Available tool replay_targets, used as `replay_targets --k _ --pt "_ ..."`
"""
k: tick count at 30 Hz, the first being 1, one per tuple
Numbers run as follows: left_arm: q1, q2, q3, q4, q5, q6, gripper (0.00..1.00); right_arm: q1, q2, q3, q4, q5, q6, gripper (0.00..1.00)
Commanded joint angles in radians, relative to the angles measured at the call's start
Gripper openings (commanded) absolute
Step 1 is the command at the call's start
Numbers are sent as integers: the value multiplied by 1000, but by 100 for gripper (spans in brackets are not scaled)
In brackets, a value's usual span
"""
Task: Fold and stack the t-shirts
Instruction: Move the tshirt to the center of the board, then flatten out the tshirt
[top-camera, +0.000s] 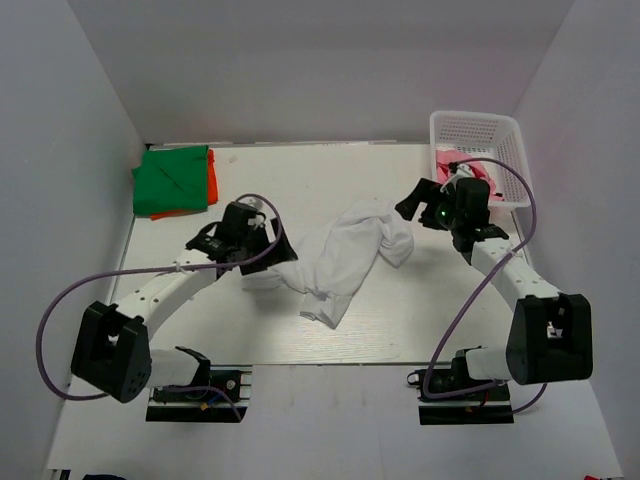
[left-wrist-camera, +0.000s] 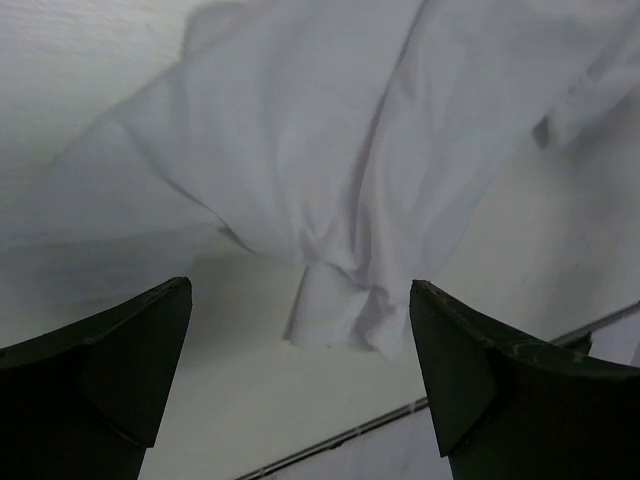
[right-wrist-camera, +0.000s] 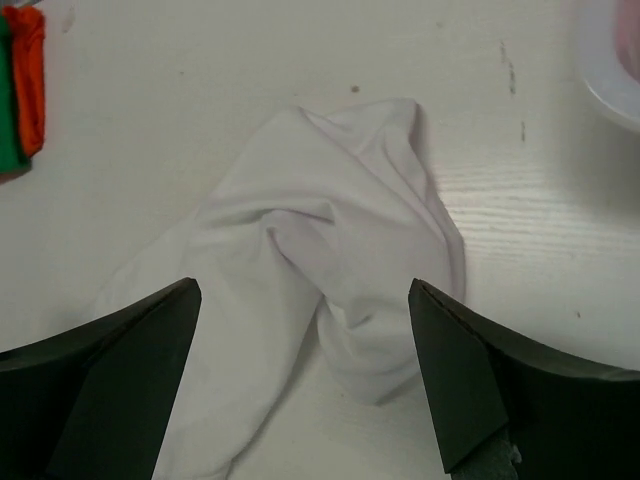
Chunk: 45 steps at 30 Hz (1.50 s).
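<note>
left jaws: released, empty | right jaws: released, empty | white shirt (top-camera: 345, 260): crumpled mid surface (top-camera: 400, 320), between the jaws | green shirt (top-camera: 170, 180): folded on orange shirt (top-camera: 211, 185), far-left corner | pink shirt (top-camera: 447, 160): in basket (top-camera: 480, 125)

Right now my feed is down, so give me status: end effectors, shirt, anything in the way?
Left end effector open, empty. Right end effector open, empty. White shirt crumpled mid-table. Nothing blocking it.

Looks like a robot lab cell: bare white walls (top-camera: 300, 70) put up ahead of and beside two table-bolted arms (top-camera: 160, 290), purple cables (top-camera: 42, 335) looped alongside.
</note>
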Motion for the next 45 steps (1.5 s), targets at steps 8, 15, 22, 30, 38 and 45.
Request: replay_targets --k 8,15,22,30,38,45 --pt "-351 41 -79 -61 52 73 100 -5 -131 -169 -248 239 75 90" --pt "-553 223 57 -108 -122 91 93 -3 -218 -254 -232 239 48 90" --pt "-656 347 117 -106 -285 96 93 -5 -227 -263 -247 269 11 90" --pt "-678 489 234 -148 -530 74 91 1 -183 -288 -194 173 2 90" --pt "-656 503 244 -76 -642 55 22 44 -17 -220 -149 114 -17 82" --pt "-627 405 272 -44 -735 31 0 93 173 -133 -106 98 17 87"
